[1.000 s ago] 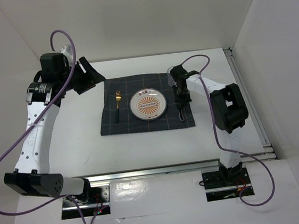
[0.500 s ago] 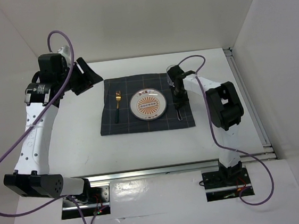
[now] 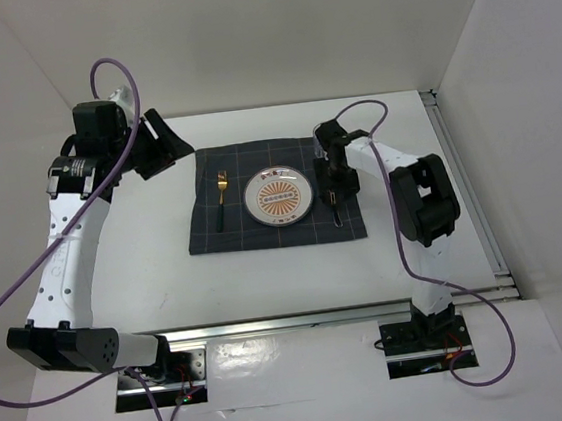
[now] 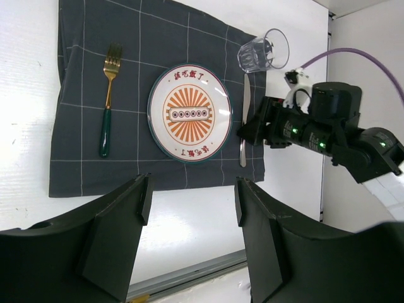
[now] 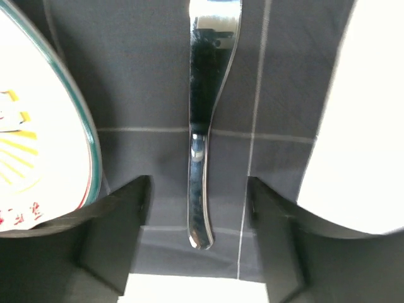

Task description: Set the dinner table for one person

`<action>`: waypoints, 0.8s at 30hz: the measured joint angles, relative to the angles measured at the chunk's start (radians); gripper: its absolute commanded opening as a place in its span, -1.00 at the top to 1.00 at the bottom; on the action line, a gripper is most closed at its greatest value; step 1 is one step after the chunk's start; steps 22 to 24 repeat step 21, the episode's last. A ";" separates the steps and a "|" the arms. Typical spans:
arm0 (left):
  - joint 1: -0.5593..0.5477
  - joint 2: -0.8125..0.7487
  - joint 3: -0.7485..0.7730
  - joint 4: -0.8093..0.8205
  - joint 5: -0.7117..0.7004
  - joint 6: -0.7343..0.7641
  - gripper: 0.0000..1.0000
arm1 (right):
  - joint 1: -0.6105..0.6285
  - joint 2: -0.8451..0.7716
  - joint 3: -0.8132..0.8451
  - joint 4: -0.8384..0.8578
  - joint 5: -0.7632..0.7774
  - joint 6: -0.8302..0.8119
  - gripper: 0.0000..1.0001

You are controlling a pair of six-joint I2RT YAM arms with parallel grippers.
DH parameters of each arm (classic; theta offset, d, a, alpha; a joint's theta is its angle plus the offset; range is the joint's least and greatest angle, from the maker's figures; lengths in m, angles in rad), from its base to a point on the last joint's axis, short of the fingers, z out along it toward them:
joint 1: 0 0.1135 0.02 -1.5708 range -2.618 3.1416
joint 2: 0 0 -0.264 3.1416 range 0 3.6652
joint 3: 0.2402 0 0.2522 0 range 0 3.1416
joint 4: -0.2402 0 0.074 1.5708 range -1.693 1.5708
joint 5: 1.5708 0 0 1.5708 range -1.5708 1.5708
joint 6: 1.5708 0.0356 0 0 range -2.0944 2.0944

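On the white dinner table (image 3: 143,235) lies a dark grid-lined mat (image 3: 203,237). It carries a patterned plate (image 3: 279,197) in the middle, a gold fork (image 3: 221,199) with a green handle on the left, and a steel knife (image 3: 337,210) on the right. A clear glass (image 4: 263,50) stands at the mat's far right corner. My right gripper (image 3: 333,187) hovers open over the knife (image 5: 203,158), which lies flat between the fingers (image 5: 120,233), just released. Raised well clear of the mat's far left corner, my left gripper (image 3: 168,142) is open and holds nothing.
Metal rails run along the near edge (image 3: 312,318) and the right edge (image 3: 464,181) of the table. White walls close in the back and both sides. The purple cable (image 3: 371,110) of the right arm loops over the far right of the mat.
My right gripper has opened and let go of the knife, which now rests on the mat right of the plate. The left arm has barely moved.
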 measured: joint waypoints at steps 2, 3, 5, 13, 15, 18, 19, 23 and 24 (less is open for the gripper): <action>0.000 0.000 -0.001 0.000 0.000 0.000 -0.42 | -0.005 -0.031 0.002 -0.013 0.009 0.000 -0.73; 0.000 0.000 -0.002 0.001 -0.001 0.000 -0.42 | -0.010 -0.058 -0.002 -0.021 0.012 -0.002 -0.94; 0.000 0.003 -0.003 0.001 -0.006 0.000 -0.42 | -0.023 -0.141 -0.024 -0.023 0.026 0.003 -1.00; 0.003 0.102 -0.003 -0.005 -0.016 0.021 -0.52 | -0.276 -0.548 -0.136 -0.037 0.090 0.098 -1.00; 0.007 0.124 -0.003 -0.007 -0.023 0.023 -0.52 | -0.352 -0.569 -0.151 -0.055 0.088 0.127 -1.00; 0.010 0.139 -0.003 -0.007 -0.028 0.027 -0.52 | -0.437 -0.571 -0.185 -0.080 0.084 0.159 -1.00; 0.011 0.142 -0.003 -0.007 -0.028 0.031 -0.50 | -0.446 -0.571 -0.197 -0.090 0.082 0.167 -1.00; 0.012 0.145 -0.003 -0.007 -0.027 0.041 -0.50 | -0.448 -0.579 -0.221 -0.106 0.080 0.182 -1.00; 0.012 0.145 -0.003 -0.007 -0.027 0.041 -0.50 | -0.448 -0.579 -0.221 -0.106 0.080 0.182 -1.00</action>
